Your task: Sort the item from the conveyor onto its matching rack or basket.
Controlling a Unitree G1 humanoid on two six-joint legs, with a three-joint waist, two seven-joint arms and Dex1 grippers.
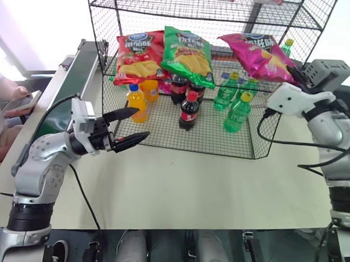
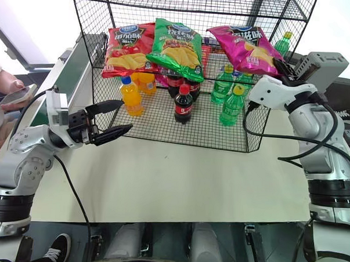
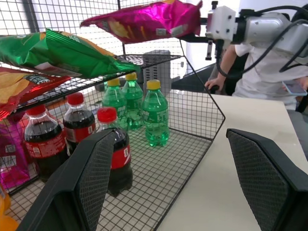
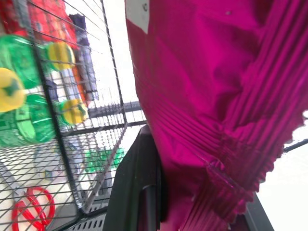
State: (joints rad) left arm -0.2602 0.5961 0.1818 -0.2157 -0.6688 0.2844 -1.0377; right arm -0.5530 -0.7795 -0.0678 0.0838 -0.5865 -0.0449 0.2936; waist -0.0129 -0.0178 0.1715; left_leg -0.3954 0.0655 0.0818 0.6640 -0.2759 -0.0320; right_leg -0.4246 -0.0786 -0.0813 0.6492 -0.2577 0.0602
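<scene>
Currently right gripper [image 1: 295,75] clamped tight on the edge of the pink chip bag [image 1: 257,53], which is held above the rack's [image 1: 255,21] middle shelf beside the green bag [image 1: 189,55] and red bag [image 1: 137,57]. Left gripper [image 1: 128,128] empty, fingers spread wide, hovering at the rack's front left corner. Conveyor [image 1: 72,80] runs along the left, beside the rack.

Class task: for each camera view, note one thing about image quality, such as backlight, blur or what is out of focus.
Left eye view: bright white backlight behind the black wire rack washes out the background. Left wrist view: the green bottles are sharp, while the left gripper's near fingers look soft. Right wrist view: the magenta-pink chip bag is clear, but the bottles behind the mesh blur.
</scene>
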